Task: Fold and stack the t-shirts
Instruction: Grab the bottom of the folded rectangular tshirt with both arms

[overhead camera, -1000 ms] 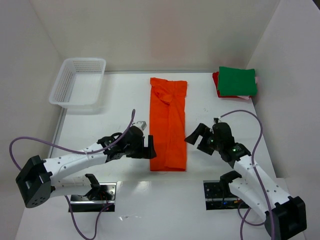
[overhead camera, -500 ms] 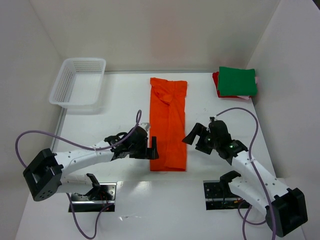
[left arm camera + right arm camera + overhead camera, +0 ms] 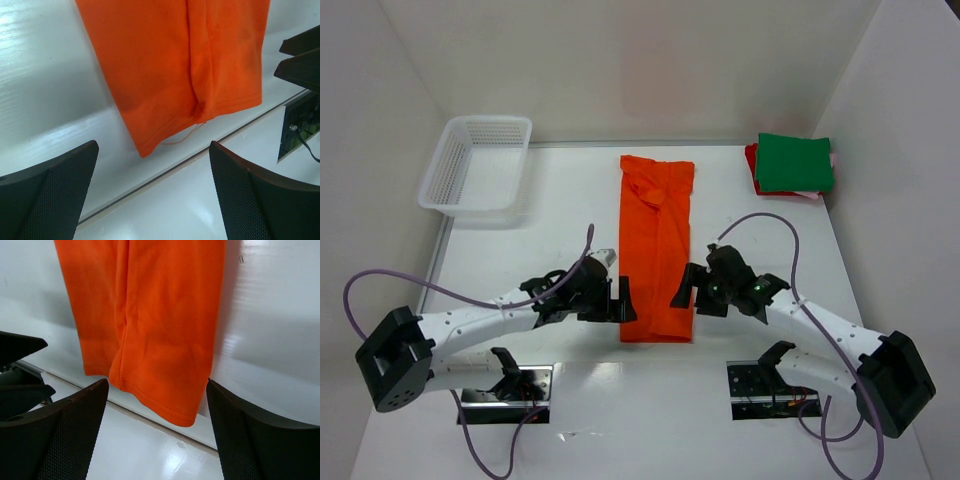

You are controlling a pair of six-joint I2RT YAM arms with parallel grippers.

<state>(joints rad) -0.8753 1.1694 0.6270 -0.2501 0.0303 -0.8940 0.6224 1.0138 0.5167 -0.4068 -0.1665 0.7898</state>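
Top external view: since a second ago, my left gripper (image 3: 623,300) and right gripper (image 3: 686,288) have closed in on the orange t-shirt (image 3: 657,240). They now flank its hem, both spread wide and empty. The shirt lies flat mid-table, its long axis running away from me, collar end far. The folded t-shirts (image 3: 795,165) sit right of its far end.

Overhead view, as I read it with the table (image 3: 560,210) as a dial and 12 o'clock at the far wall. The long t-shirt (image 3: 657,240) lies on the table through the centre, running from 12 to 6. The basket (image 3: 470,204) stands at 10 o'clock, and the stack of folded t-shirts (image 3: 794,165) sits at 2 o'clock. My left gripper (image 3: 623,299) is at 9 o'clock of the shirt's near hem, and my right gripper (image 3: 686,287) is at its 3 o'clock.
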